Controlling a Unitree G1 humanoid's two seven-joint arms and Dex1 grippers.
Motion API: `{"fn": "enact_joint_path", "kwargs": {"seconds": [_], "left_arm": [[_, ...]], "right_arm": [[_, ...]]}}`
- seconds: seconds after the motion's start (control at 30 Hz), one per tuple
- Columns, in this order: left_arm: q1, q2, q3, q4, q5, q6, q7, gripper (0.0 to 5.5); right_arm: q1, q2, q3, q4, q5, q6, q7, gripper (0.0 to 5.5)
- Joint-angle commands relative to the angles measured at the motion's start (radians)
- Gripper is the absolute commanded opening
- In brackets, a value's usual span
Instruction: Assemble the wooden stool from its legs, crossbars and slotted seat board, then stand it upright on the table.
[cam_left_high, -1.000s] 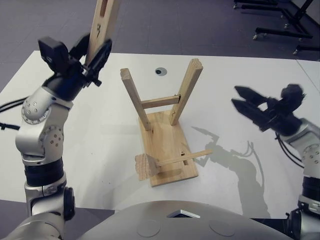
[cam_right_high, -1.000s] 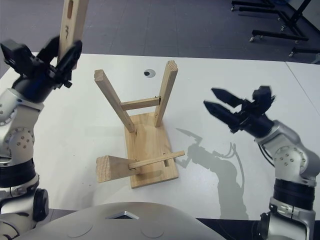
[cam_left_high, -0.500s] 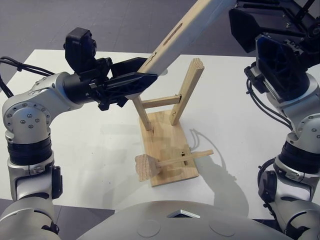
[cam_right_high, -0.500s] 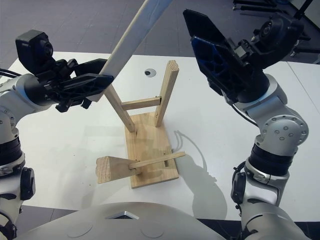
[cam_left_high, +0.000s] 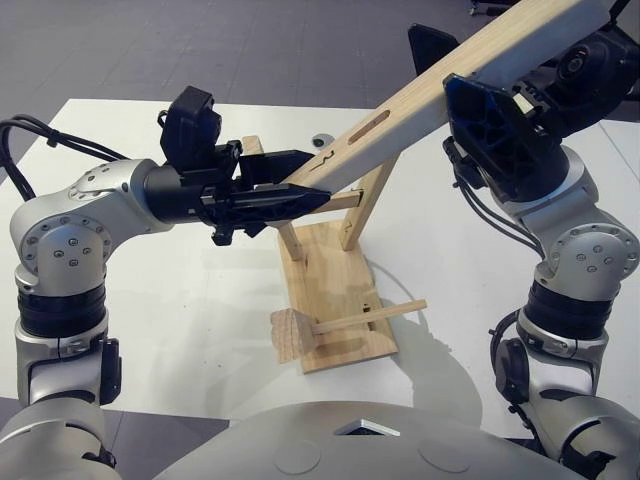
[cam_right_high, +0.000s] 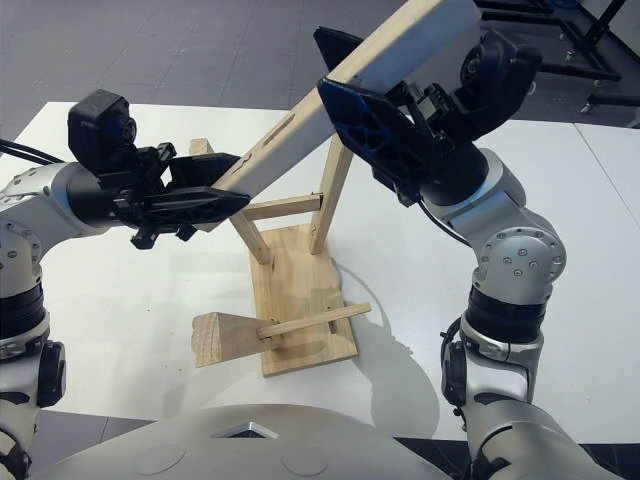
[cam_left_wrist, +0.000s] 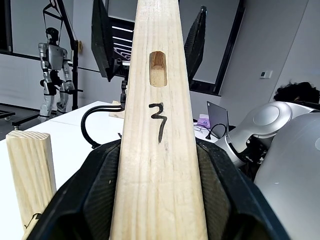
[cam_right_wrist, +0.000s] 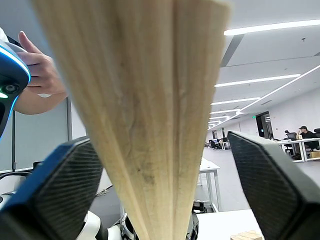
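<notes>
The table (cam_left_high: 190, 330) is white and wide, with a flat top. Near its middle lies the seat board (cam_left_high: 335, 285), flat on the top, with its long side running away from the robot. Two legs (cam_left_high: 362, 210) stand up from the far part of the board, and they lean a little apart from each other. A crossbar (cam_left_high: 335, 203) joins them about halfway up. At the near left corner of the board a third leg (cam_left_high: 290, 335) stands up, leaning outward. A thin bar (cam_left_high: 375, 314) sticks out of this leg and goes across the board, and its free end passes over the board's right edge.
</notes>
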Motion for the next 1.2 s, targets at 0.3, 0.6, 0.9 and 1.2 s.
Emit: {"fn": "enact_joint_path", "kwargs": {"seconds": [0.3, 0.6, 0.9, 1.2], "left_arm": [[-0.006, -0.005, 0.009, -0.010, -0.023, 0.011, -0.002, 2.05], [-0.007, -0.028, 0.016, 0.012, -0.028, 0.007, 0.027, 2.05], [-0.008, -0.052, 0.065, 0.043, -0.049, -0.004, 0.080, 3.46], [0.069, 0.018, 0.260, -0.051, -0.265, 0.003, 0.149, 4.86]], "right_arm": [[0.011, -0.016, -0.004, 0.005, 0.065, 0.040, 0.056, 2.09], [-0.001, -0.011, 0.000, 0.004, 0.041, 0.026, 0.065, 2.09], [0.024, -0.007, -0.031, 0.029, 0.021, -0.009, 0.055, 2.09], [0.216, -0.292, -0.184, 0.111, -0.057, 0.085, 0.281, 2.09]]}}
